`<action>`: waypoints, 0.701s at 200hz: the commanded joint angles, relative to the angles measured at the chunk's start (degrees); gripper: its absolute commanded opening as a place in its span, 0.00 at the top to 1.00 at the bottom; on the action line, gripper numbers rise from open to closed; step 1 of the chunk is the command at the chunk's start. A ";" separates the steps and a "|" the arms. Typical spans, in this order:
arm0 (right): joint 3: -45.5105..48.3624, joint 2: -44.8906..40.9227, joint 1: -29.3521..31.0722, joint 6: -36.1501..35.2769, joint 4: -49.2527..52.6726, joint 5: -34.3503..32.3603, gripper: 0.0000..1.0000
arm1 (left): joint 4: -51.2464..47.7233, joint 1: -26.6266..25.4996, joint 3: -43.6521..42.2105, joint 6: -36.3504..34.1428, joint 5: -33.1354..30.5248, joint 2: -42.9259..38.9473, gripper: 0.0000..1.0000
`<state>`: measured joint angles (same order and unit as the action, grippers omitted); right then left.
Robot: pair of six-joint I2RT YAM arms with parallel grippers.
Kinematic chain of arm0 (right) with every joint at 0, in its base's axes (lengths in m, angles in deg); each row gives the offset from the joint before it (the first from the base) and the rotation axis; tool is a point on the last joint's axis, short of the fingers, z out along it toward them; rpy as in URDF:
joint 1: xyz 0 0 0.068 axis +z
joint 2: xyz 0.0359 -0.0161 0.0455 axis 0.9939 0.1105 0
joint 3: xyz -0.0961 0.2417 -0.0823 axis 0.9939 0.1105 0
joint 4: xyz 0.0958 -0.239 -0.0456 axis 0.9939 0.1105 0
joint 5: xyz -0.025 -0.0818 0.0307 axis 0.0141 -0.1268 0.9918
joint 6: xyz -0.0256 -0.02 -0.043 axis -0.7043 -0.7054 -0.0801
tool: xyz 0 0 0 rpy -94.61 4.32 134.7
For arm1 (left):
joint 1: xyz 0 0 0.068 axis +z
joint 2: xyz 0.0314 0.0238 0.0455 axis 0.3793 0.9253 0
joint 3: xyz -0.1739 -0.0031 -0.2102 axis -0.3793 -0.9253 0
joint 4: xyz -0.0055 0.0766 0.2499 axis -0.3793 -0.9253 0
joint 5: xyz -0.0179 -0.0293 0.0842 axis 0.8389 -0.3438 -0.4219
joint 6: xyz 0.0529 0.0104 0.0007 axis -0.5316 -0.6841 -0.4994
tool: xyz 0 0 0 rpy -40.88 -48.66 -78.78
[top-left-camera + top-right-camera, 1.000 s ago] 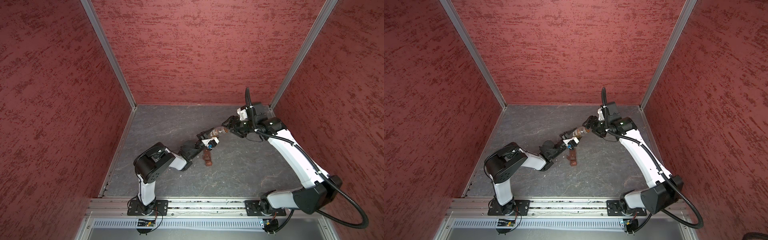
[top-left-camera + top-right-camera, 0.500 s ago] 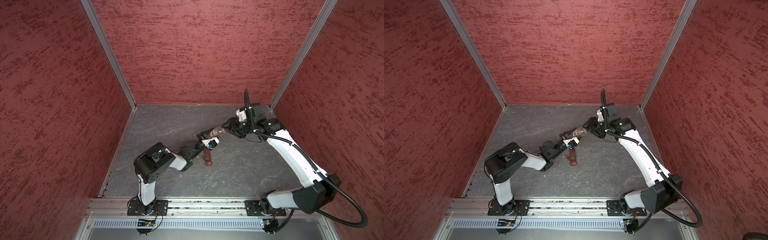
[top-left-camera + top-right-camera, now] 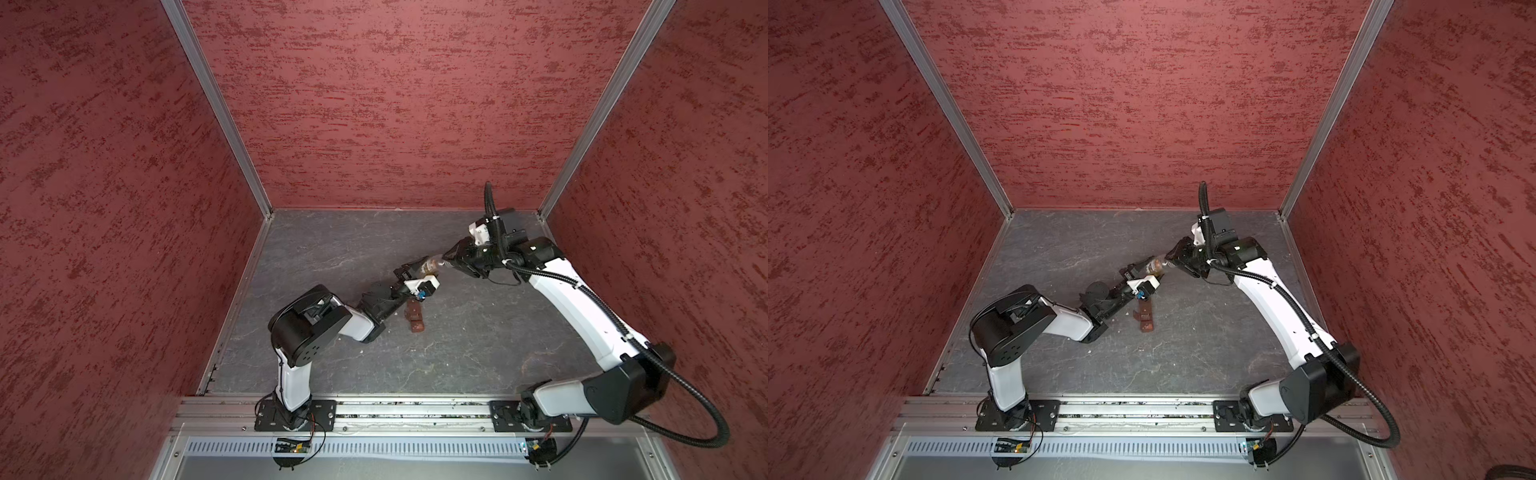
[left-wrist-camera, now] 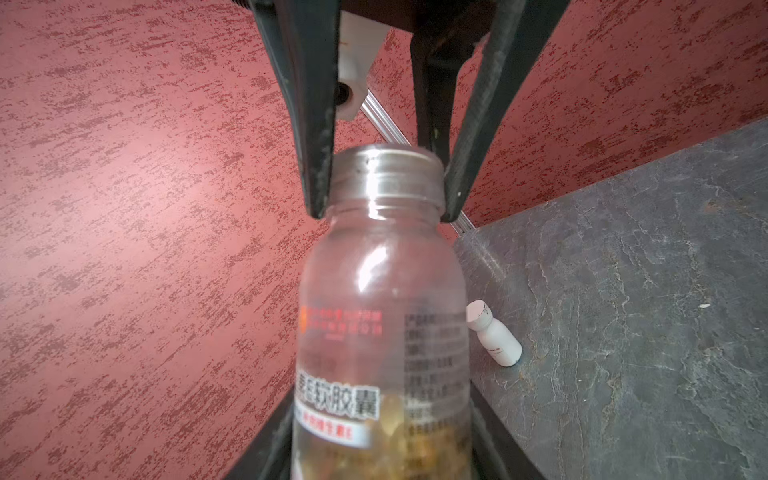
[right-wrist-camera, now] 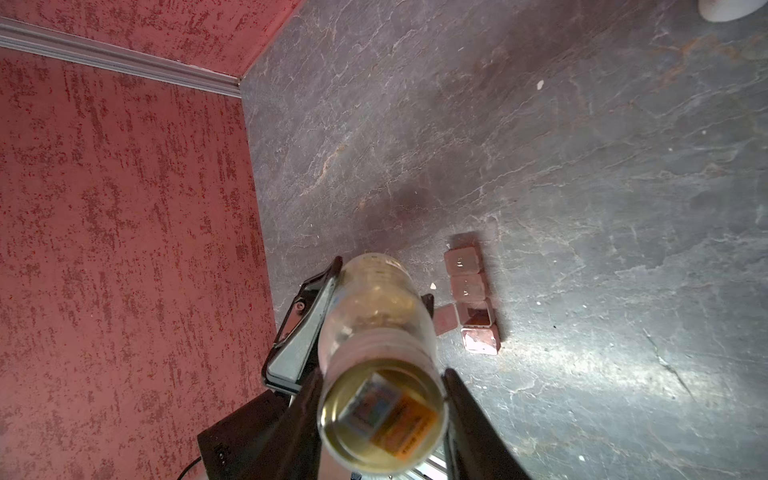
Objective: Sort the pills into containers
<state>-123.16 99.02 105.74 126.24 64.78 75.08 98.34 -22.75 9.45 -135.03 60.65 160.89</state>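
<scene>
Red textured walls (image 3: 395, 104) all round, grey stone-look floor (image 3: 332, 257). Both arms meeting mid-floor on one clear bottle (image 4: 382, 332), held off the floor and tilted, base end lower.

Left gripper (image 3: 417, 271) clamped on the bottle body near the base. Right gripper (image 4: 385, 214) narrowed onto the neck, fingers (image 4: 318, 166) touching it on both sides (cap on: gold top end with a sticker in right wrist view). Likely step: gripping the top to twist it open.

Containers (image 5: 471, 299) flat on the floor just beside the left wrist, partly overlapped by it in both top views, not touching the bottle and not under its mouth. One compartment apparently open, flap out sideways; two with small white marks apparently shut.

Small white bottle (image 4: 494, 334) upright on the floor, well apart. Yellow capsules (image 4: 415, 436) pooled at the held end. White specks (image 5: 540, 84) on the floor, too small to identify.

Risks:
- Twisting against a weak left clamp: smooth round plastic spinning in the pads, no opening.
- Off-centre pinch on the short neck: slipping off the top.
- Tipping mouth-down once open, away from the containers: capsules on the floor.
- Dropping the left wrist: knocking the containers, shutting the open flap.
</scene>
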 commanded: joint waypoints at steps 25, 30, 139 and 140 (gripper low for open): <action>-1.95 1.07 0.07 -3.23 0.57 0.37 0.67 | 1.57 -0.27 -0.15 0.19 0.28 -0.06 1.00; -2.48 1.28 0.06 -4.65 0.95 0.83 0.68 | 1.57 -0.31 -0.37 0.36 0.54 -0.32 1.00; 2.07 -7.67 0.22 -61.52 3.00 17.80 0.73 | -8.36 -1.55 -8.70 7.41 9.11 -10.32 1.00; 2.16 -7.75 0.23 -61.81 3.03 17.86 0.73 | -8.36 -1.59 -8.74 7.50 9.06 -10.40 1.00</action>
<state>-121.80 94.76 105.57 81.46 68.41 86.40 95.37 -23.23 2.65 -129.68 66.53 151.73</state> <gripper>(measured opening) 0.427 0.526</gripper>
